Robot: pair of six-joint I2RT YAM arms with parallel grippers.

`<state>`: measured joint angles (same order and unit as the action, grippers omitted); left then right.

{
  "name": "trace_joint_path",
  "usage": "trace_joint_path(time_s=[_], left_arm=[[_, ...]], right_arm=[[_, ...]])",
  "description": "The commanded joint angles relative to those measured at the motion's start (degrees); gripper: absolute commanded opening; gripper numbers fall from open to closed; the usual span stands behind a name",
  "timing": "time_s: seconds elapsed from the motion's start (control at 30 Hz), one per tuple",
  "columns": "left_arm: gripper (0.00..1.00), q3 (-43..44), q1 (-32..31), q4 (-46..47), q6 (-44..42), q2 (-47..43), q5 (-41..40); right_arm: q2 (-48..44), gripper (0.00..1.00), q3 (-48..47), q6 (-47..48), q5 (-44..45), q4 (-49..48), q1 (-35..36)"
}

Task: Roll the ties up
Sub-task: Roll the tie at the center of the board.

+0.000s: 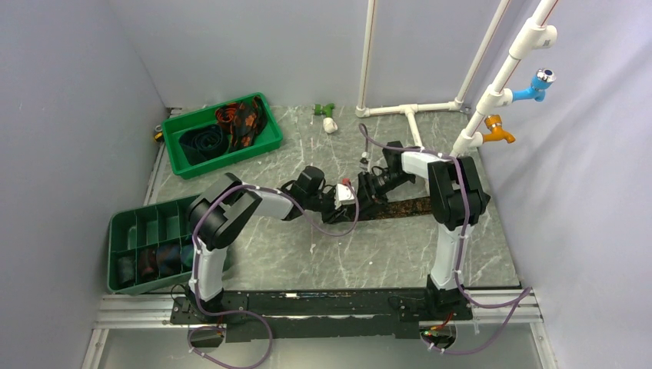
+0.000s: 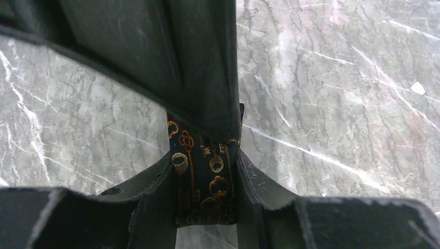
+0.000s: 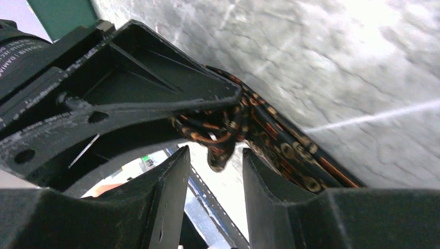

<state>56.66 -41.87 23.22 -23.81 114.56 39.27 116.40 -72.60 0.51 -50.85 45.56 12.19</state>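
Observation:
A dark brown tie with an orange key print (image 1: 404, 205) lies stretched along the table's middle. My left gripper (image 1: 340, 204) is shut on it; in the left wrist view the cloth (image 2: 203, 171) is pinched between the fingers (image 2: 259, 181). My right gripper (image 1: 370, 189) faces it closely. In the right wrist view its jaws stand apart (image 3: 215, 158), with the bunched, partly rolled end of the tie (image 3: 218, 137) just beyond the tips, under the left gripper's black finger (image 3: 135, 83). More ties lie in the back tray: black with red-orange (image 1: 240, 121), navy-teal (image 1: 201, 143).
A green tray (image 1: 231, 157) sits at the back left. A green divided tray (image 1: 115, 254) at the left edge holds rolled ties (image 1: 158, 261). A white pipe frame (image 1: 411, 111) with blue (image 1: 538, 84) and orange (image 1: 498, 129) taps stands at the back right. A small green-white fitting (image 1: 327, 119) lies near the back.

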Motion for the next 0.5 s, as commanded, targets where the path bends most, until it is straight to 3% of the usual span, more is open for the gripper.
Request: trace_joint_path(time_s=[0.0,0.1,0.2,0.27,0.3,0.4,0.47], left_arm=[[0.26,-1.4,0.5,-17.2,2.9,2.5,-4.3],[0.26,-0.9,0.5,-18.3,2.2,2.4,-4.4],[0.26,-1.0,0.6,-19.2,1.6,2.5,-4.3],[0.25,-1.3,0.7,-19.1,1.5,2.4,-3.8],[0.25,-1.4,1.0,-19.1,1.4,2.5,-3.8],[0.25,-1.9,1.1,-18.7,1.2,2.3,-3.9],[0.25,-1.5,1.2,-19.3,0.8,2.4,-3.8]], right_arm=[[-1.6,0.44,0.1,-3.1,0.3,-5.7,2.6],[0.5,0.40,-1.6,-2.6,1.6,-6.2,2.8],[1.9,0.14,-2.5,-1.1,4.8,-5.3,2.5],[2.6,0.08,-2.6,-1.0,6.3,-4.7,1.6],[3.0,0.11,-2.8,-0.3,6.3,-4.1,1.0],[3.1,0.34,-3.2,1.6,4.8,-2.6,-0.3],[2.3,0.38,-3.2,1.6,3.0,-2.4,-0.6]])
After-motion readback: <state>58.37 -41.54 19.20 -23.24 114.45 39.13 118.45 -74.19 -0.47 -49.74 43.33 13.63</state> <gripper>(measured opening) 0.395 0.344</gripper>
